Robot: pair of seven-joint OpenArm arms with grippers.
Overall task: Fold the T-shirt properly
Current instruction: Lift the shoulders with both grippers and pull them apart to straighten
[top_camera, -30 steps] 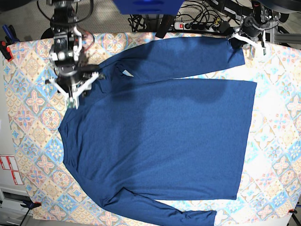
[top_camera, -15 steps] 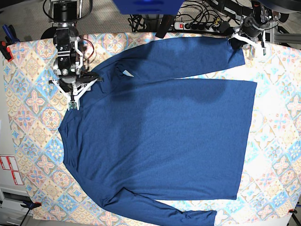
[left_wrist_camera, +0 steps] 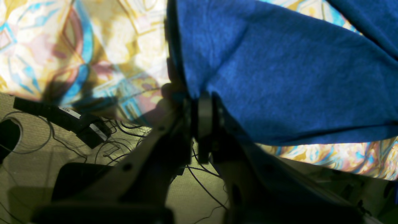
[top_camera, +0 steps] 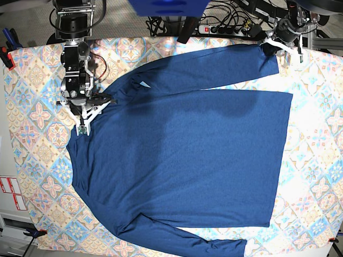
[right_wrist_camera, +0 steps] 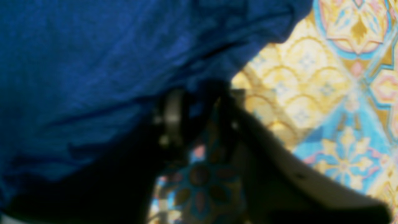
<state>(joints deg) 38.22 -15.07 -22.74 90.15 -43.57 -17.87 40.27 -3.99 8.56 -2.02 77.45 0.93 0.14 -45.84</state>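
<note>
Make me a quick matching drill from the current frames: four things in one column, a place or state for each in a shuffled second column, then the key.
Things:
1. T-shirt
2. left gripper
3. right gripper
4. tablecloth

Places or states:
A. at the shoulder edge of the shirt, near the neck
B. shut on a sleeve cuff at the far table edge
C. pastel tile pattern, lying under the garment
D. spread flat, dark blue, both sleeves out

Pairs: 1-D, 2-B, 3-A, 4-C
</note>
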